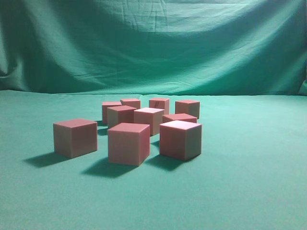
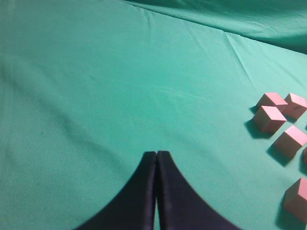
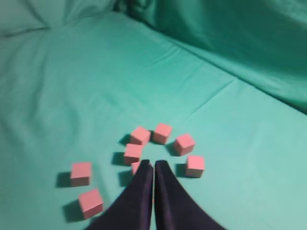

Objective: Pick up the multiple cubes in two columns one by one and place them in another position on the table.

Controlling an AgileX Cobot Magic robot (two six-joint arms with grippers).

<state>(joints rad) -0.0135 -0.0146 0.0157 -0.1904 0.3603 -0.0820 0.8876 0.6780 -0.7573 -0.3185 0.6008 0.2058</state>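
Left gripper hangs over bare green table, fingers together, holding nothing; the cubes sit well off to its right. Ten cubes cluster mid-table w/ one apart at left. Right gripper, also closed & empty, hovers above them. Task looks barely begun; most moves remain.

Table covered with green cloth, slightly creased. On it, cubes standing directly on cloth, about ten, clustered near middle. One cube sits a little apart at left of cluster. All upright, none stacked.
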